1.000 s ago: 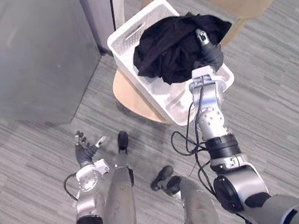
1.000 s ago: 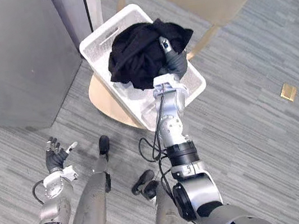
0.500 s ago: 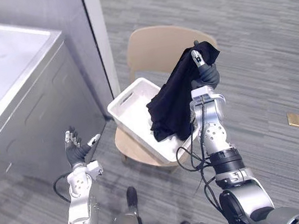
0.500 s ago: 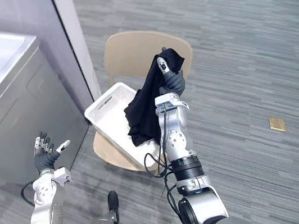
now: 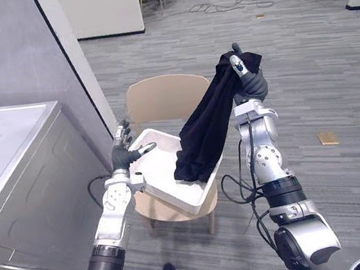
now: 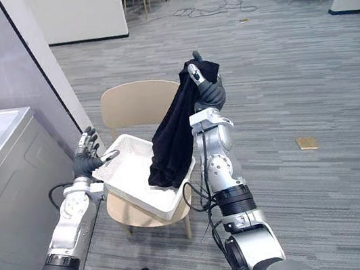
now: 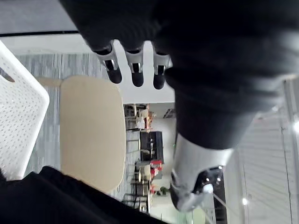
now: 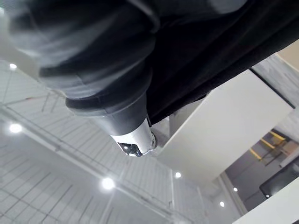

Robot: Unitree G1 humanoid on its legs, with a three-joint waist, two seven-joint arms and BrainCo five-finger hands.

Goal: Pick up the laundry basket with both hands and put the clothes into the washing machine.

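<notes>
Lifting cloth (image 5: 206,127) almost out of basket (image 5: 162,172), right hand (image 5: 250,83) clamped on it; left hand (image 5: 126,156) spread, now raised beside basket; washer (image 5: 5,156) next.

Washing machine (image 5: 14,168) leftward; open floor (image 5: 342,75) rightward

R hand (image 5: 250,83) raised, clenched on black garment (image 5: 203,131); L hand (image 5: 126,155) up, fingers straight.

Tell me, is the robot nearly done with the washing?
Not yet. Done: the right hand has gripped the black cloth and holds it high, its end over the basket on the chair. The left hand is open by the rim. Left: getting it into the washer.
</notes>
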